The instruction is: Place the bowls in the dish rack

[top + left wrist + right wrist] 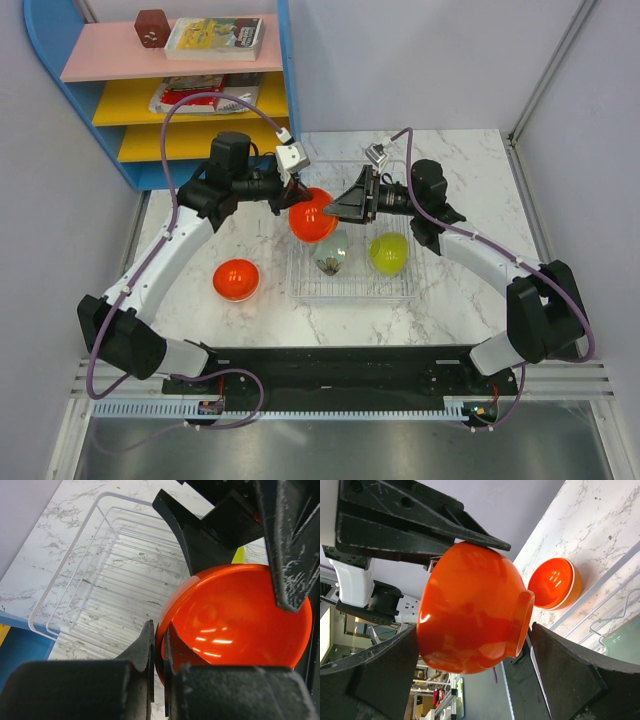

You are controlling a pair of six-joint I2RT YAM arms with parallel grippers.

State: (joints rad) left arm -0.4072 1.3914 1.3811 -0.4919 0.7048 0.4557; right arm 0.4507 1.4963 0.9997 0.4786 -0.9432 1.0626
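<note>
Straddling held bowl [310,222], right claw [331,208]

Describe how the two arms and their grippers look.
The left arm and right arm have white links and black joints; a purple cable runs along each. The left gripper and right gripper have black, wedge-shaped, scuffed fingers.

Both arms [160,250] have white links [478,252], black joints [122,335], looping purple cables [215,98] and scuffed black fingers [290,545].

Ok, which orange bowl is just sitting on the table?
The orange bowl left of the dish rack, alone on the marble. The other orange bowl is pinched in the left gripper.
</note>
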